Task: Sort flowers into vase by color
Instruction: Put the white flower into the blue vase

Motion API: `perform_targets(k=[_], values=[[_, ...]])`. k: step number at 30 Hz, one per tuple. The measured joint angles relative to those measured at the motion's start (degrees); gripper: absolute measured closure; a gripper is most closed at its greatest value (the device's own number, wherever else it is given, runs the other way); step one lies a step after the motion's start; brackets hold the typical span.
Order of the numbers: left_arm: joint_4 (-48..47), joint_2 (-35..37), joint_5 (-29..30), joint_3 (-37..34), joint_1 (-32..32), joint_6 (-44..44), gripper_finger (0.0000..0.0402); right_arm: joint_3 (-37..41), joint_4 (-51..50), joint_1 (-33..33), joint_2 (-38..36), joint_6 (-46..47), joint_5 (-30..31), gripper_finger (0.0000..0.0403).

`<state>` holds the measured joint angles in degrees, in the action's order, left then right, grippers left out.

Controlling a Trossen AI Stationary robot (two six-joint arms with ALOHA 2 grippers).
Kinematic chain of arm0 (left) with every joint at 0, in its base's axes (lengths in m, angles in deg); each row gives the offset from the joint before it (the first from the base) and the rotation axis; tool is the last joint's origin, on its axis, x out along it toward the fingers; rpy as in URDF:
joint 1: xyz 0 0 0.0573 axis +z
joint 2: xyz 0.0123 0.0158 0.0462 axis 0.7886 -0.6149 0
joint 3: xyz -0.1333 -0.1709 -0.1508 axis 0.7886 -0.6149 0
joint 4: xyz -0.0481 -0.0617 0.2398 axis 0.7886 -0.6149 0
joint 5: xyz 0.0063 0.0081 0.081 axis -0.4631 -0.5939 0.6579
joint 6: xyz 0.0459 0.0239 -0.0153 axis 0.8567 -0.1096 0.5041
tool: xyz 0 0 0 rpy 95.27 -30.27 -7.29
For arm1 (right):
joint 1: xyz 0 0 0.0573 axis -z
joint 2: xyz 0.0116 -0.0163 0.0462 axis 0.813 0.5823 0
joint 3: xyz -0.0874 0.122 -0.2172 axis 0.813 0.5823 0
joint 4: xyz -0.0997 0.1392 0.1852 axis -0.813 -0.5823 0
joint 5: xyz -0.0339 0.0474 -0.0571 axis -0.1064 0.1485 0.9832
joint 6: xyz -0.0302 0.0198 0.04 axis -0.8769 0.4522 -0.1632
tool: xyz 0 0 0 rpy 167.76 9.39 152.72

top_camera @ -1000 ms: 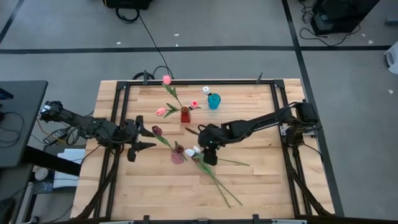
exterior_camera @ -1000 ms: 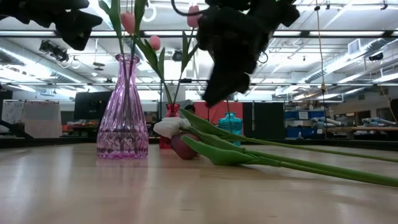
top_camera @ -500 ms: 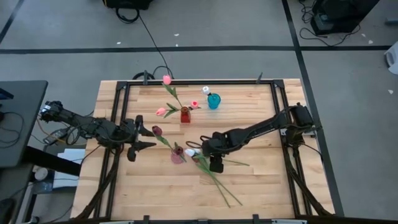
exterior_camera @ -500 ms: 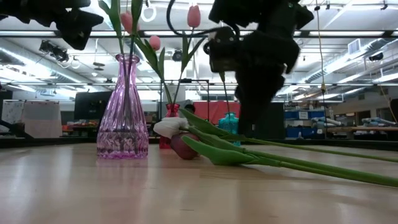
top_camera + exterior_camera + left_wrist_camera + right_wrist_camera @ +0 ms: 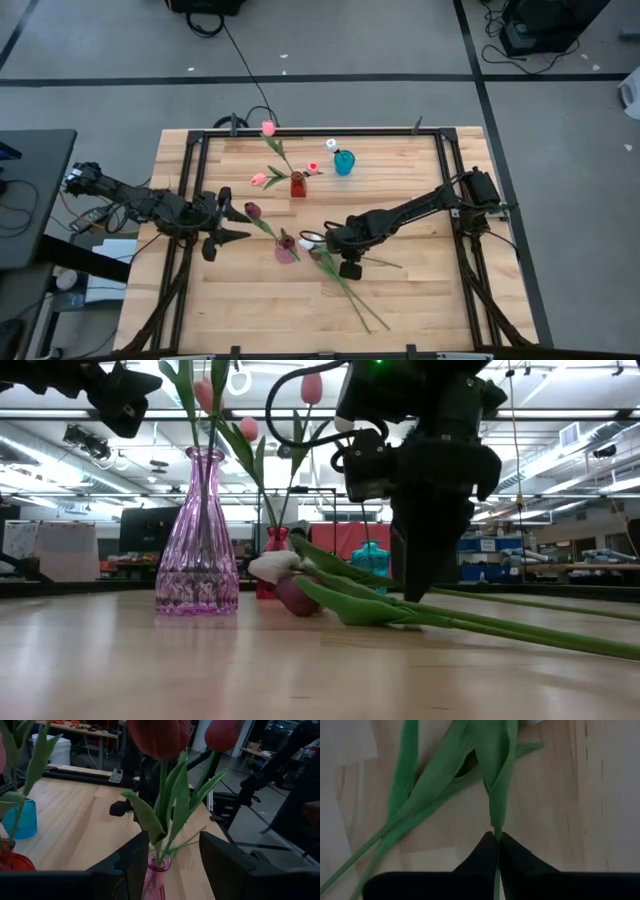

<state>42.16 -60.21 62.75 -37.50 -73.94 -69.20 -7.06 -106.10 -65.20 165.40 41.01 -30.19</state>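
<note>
A: You are watching 3 loose flowers [image 5: 345,285] lying on the table [image 5: 420,310], their 2 white heads [image 5: 272,565] and maroon head [image 5: 294,596] resting just beside the pink vase [image 5: 197,538], stems trailing away toward the near edge. The right gripper [image 5: 497,851] is pressing down over 1 stem, its fingers closing on that thin green stalk right at the wood.

B: And the risk you are facing?

A: The leaves of the flowers are overlapping near the pinch. If you are lifting now, a second stem is likely dragging along, or the slim stalk is slipping out of the tips. The heads are also lying near the vase's foot, so a sideways pull is threatening to nudge that tall, narrow vase.

B: The other arm?

A: The left gripper [image 5: 222,225] is hovering spread open just left of the pink vase, which is already holding maroon tulips [image 5: 161,737]. The red vase [image 5: 297,185] and blue vase [image 5: 343,161] are standing well apart, farther back.
</note>
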Motion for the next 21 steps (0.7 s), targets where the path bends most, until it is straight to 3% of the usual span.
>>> perform_targets(k=[8, 12, 21], values=[[0.2, 0.0, -2.0, 0.0, 0.0, -0.6, 0.0220, 0.0, -12.8, 2.0, -1.2, 7.7, 1.8, 0.0391], [0.7, 0.0, -2.0, 0.0, 0.0, 0.0, 0.0220, 0.0, -13.0, 3.7, -3.7, 7.7, 4.4, 0.0392], [-0.2, 0.0, -2.0, 0.0, 0.0, -0.9, 0.0220, 0.0, -25.3, 9.8, -11.0, 12.3, 20.0, 0.0392]])
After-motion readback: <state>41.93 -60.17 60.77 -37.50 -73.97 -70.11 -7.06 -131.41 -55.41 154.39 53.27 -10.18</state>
